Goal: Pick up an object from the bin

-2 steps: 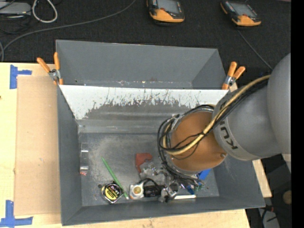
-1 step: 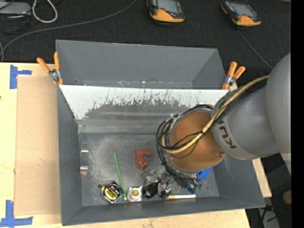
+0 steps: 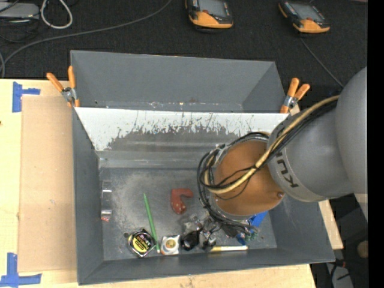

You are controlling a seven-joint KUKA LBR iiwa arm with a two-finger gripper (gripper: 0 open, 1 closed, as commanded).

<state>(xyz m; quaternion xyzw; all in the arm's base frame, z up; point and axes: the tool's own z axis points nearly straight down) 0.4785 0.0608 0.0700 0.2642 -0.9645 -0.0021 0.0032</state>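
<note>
Several small things lie along the bin's [image 3: 87,191] near edge: a green stick [image 3: 149,216], a black-and-yellow tape measure [image 3: 141,243], a white-and-gold round piece [image 3: 170,243] and, farther in, a red-brown lump [image 3: 179,200]. Right of them the gripper [image 3: 207,230] sits low over a small black piece [image 3: 191,240] just beside a yellow-and-white pen [image 3: 228,249] toward the near-right corner. Whether it is spread or closed cannot be told, and the grey arm [image 3: 318,161] reads "KU".

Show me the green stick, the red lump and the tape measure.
green stick [image 3: 149,219], camera view, mid-length.
red lump [image 3: 179,201], camera view, its centre.
tape measure [image 3: 140,243], camera view, its yellow face.
</note>
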